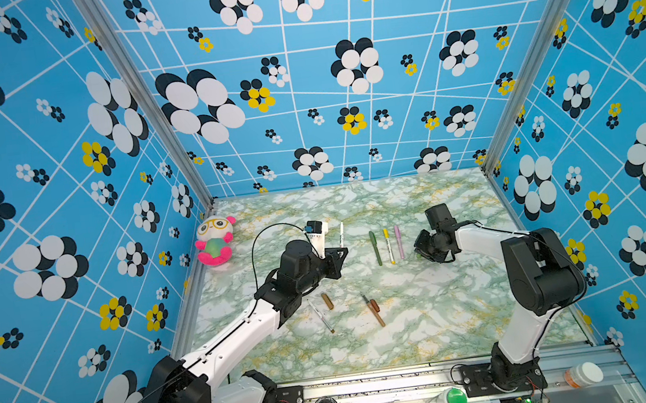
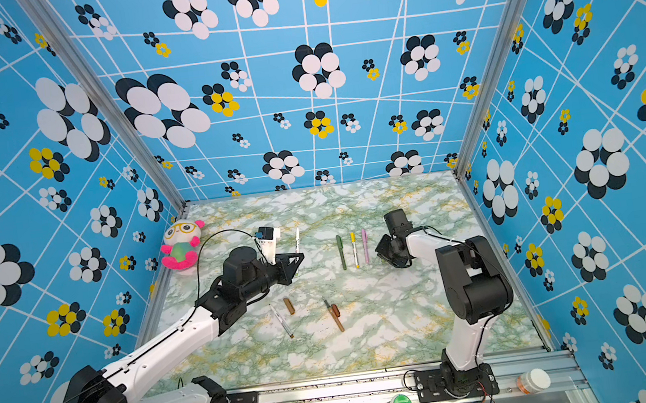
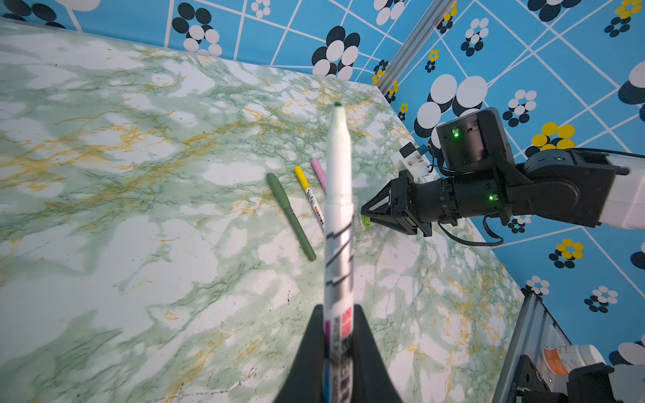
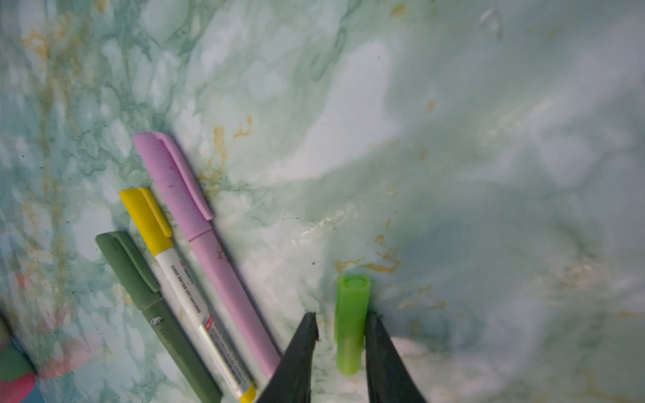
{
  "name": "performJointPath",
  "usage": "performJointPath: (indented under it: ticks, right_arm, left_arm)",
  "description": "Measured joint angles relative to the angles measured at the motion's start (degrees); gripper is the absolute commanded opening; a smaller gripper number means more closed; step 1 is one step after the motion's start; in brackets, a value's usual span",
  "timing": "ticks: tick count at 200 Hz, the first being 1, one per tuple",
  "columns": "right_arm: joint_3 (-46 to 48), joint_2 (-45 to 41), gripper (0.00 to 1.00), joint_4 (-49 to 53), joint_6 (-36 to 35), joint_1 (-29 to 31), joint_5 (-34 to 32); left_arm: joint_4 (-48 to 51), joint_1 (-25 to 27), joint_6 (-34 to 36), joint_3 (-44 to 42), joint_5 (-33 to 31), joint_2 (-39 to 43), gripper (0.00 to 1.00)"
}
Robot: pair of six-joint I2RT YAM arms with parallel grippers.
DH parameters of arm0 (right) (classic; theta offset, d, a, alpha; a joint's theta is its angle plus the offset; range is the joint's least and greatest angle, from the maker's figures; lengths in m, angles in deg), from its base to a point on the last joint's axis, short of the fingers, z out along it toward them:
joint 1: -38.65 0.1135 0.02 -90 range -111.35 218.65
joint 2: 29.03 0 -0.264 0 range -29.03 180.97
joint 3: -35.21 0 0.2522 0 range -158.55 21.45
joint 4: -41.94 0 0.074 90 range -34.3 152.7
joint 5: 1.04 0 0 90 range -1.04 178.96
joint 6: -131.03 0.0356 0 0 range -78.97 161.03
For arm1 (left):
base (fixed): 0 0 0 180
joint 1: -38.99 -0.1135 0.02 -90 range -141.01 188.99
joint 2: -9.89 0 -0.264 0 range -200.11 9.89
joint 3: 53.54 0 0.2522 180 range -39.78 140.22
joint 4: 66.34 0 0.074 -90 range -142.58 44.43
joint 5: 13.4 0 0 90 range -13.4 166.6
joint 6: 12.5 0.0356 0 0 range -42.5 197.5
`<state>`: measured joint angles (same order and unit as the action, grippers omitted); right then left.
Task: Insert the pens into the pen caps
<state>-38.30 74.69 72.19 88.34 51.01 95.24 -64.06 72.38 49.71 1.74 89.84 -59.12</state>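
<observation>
lime green cap [image 4: 352, 300] lies on the bench [image 4: 488, 174] between the parted jaws of the right claw [image 4: 342, 317]. the left claw [image 3: 338, 312] clamps a white pen [image 3: 338, 195].

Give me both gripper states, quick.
Left gripper: closed on the white pen.
Right gripper: open, jaws straddling the lime green cap, not yet gripping it.

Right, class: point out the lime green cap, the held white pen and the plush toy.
lime green cap [image 4: 350, 324]: right wrist view, middle of its body.
white pen [image 3: 338, 209]: left wrist view, mid-barrel.
plush toy [image 1: 214, 247]: a top view, its green belly.
</observation>
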Motion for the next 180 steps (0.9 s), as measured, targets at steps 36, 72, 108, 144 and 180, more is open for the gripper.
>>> performJointPath:
  ticks: [36,72,108,144,180]
  right_arm:
    - [-4.0,2.2,0.27,5.1,-1.5,0.0,0.0]
    - [-7.9,4.7,0.27,9.8,-1.7,0.0,0.0]
    - [-10.5,6.4,0.29,12.5,-1.5,0.0,0.1]
    - [-11.6,7.1,0.27,13.8,-0.5,0.0,0.0]
    - [-13.5,8.4,0.16,16.2,0.4,0.0,-0.4]
  left_arm:
    - [0.0,-0.1,0.0,0.0,0.0,0.1,0.0]
    - [0.1,-0.3,0.0,0.0,0.0,0.9,0.0]
    - [0.2,-0.7,0.0,0.0,0.0,2.4,0.0]
    - [0.2,-0.8,0.0,0.0,0.0,2.9,0.0]
    - [0.2,-1.3,0.0,0.0,0.0,2.9,0.0]
